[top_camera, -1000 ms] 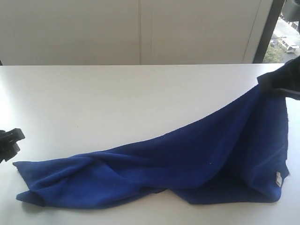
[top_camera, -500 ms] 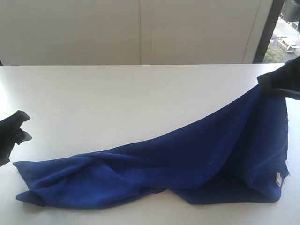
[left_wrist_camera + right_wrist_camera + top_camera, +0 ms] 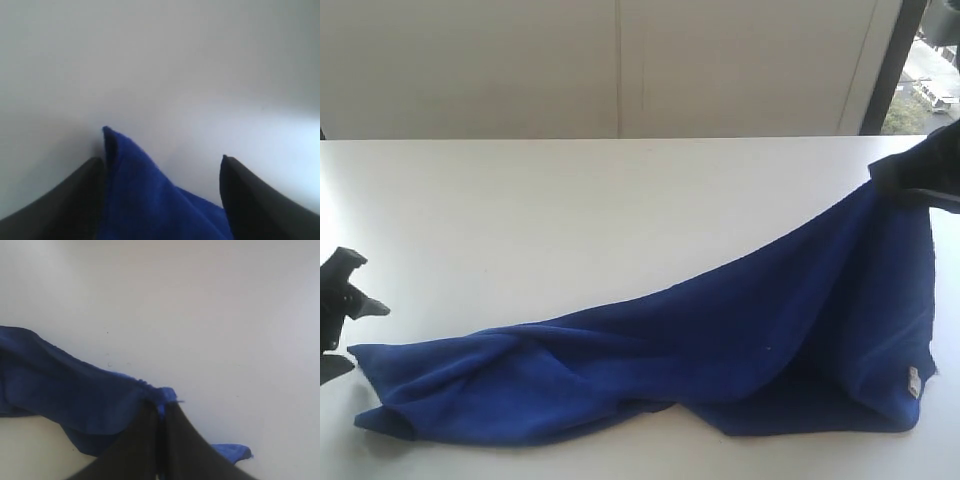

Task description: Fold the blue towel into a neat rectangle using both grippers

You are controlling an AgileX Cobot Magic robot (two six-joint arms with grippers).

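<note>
The blue towel (image 3: 720,350) lies stretched across the white table (image 3: 570,200), bunched at its left end and lifted at its right corner. My right gripper (image 3: 895,185) is shut on that raised corner; in the right wrist view the black fingers (image 3: 145,440) pinch the towel's edge (image 3: 165,396). A small white tag (image 3: 914,381) shows near the right lower edge. My left gripper (image 3: 340,310) is open at the towel's left end. In the left wrist view a towel corner (image 3: 140,190) sits between the two spread fingertips (image 3: 237,195), nearer one of them.
A pale wall (image 3: 620,60) stands behind the table's far edge, and a window strip (image 3: 930,70) shows at the far right. Bare table surface lies behind the towel.
My left gripper has dropped lower and closer to the towel's left corner, with its jaws open. The right gripper and the towel have not moved.
</note>
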